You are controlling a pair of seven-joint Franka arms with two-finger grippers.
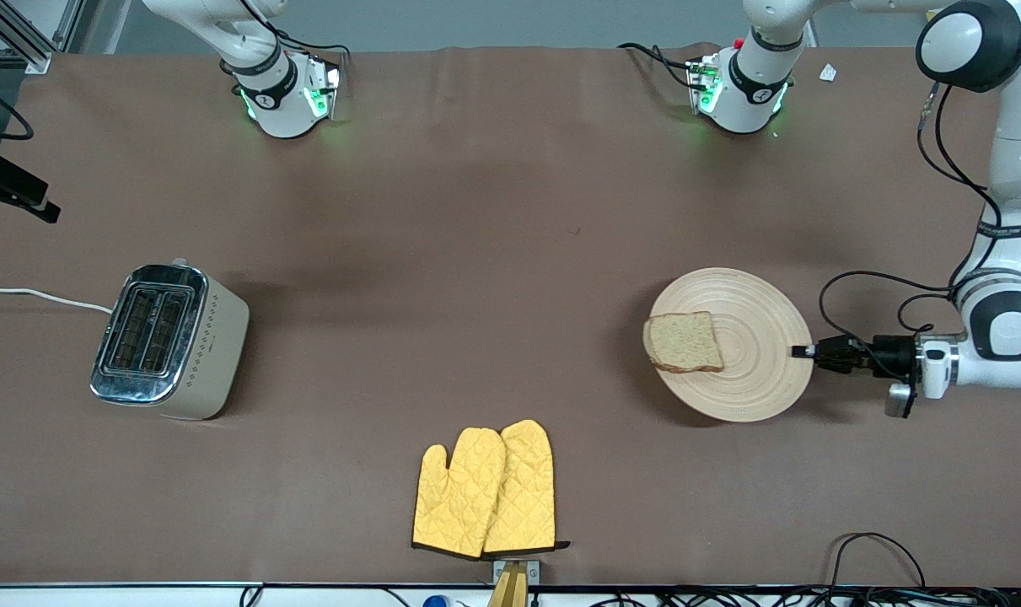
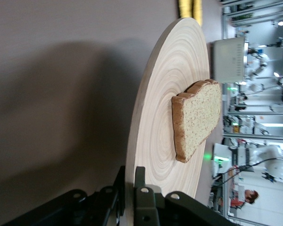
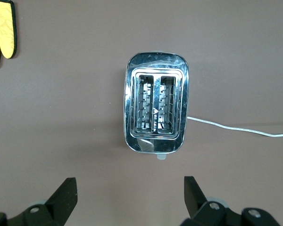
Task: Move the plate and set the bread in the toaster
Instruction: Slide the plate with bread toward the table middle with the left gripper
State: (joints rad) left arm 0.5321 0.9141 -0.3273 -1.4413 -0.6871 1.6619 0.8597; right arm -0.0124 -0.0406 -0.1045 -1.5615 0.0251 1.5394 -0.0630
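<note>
The round beige plate (image 1: 755, 371) is toward the left arm's end of the table, and a broad shadow lies under it. The brown bread (image 1: 683, 341) lies on it near the rim that faces the toaster. My left gripper (image 1: 803, 351) is shut on the plate's rim; in the left wrist view (image 2: 130, 188) one finger is on each face of the plate (image 2: 160, 117), with the bread (image 2: 198, 117) on top. The cream toaster (image 1: 169, 341) stands toward the right arm's end, slots empty. My right gripper (image 3: 130, 195) is open and empty, high over the table beside the toaster (image 3: 155, 110).
A pair of yellow oven mitts (image 1: 485, 489) lies near the table's front edge, between toaster and plate; one mitt shows in the right wrist view (image 3: 1, 33). The toaster's white cord (image 1: 38, 295) runs off toward the table's end. Black cables loop beside the left wrist.
</note>
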